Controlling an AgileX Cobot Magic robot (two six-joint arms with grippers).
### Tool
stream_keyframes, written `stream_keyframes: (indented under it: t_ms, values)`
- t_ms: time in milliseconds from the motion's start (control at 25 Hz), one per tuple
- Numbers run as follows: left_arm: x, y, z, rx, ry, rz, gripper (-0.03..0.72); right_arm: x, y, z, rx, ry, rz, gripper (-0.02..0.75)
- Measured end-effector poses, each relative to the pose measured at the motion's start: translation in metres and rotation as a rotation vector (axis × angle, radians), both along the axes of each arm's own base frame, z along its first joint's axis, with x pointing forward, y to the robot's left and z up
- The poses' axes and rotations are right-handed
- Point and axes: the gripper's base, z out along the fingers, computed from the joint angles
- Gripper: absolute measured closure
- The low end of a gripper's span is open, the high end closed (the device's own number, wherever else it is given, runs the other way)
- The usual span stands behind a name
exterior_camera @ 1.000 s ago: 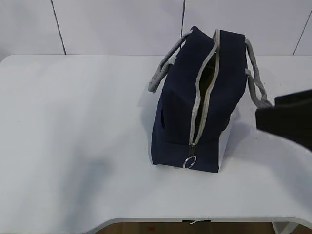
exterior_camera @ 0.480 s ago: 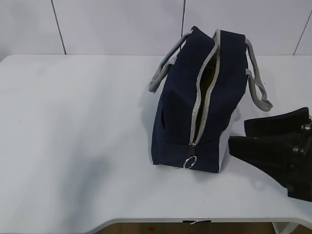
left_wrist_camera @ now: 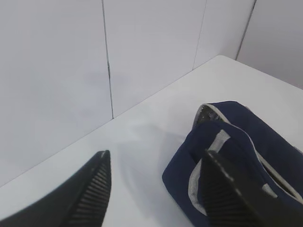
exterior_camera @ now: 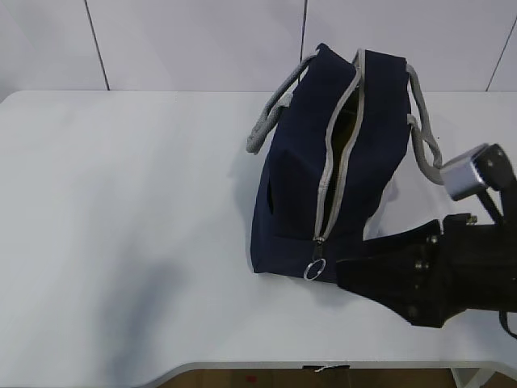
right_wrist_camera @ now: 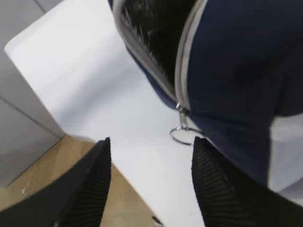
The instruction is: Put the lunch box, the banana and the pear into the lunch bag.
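Navy-blue lunch bag centre-right, white lower panel on its right, grey webbing handles, grey zipper with a silver ring pull. White surface, white wall panels. Black right gripper, ribbed jaws.

You are seeing only a dull yellow-green through the lunch bag's zipper opening, so its contents are staying hidden. The picture's right edge is cutting off the right arm, and the right wrist view is cropping the bag on two sides.
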Motion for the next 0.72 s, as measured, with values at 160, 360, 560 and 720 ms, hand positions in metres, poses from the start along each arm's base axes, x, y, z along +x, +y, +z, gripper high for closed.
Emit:
stream_keyframes:
  t_ms: [160,360,560,720]
  values:
    - [0.000,0.000,0.000,0.000,0.000,0.000,0.251,0.006,0.008,-0.018,0.037,0.047,0.097,0.335]
    - [0.000,0.000,0.000,-0.002,0.000,0.000,0.253,0.008,0.012,-0.030,0.040,0.033,0.172,0.375]
    - [0.000,0.000,0.000,-0.002,0.000,0.000,0.253,0.010,0.013,-0.030,-0.001,-0.074,0.237,0.367]
    - [0.000,0.000,0.000,-0.002,0.000,0.000,0.254,0.011,0.012,-0.032,-0.041,-0.112,0.251,0.343]
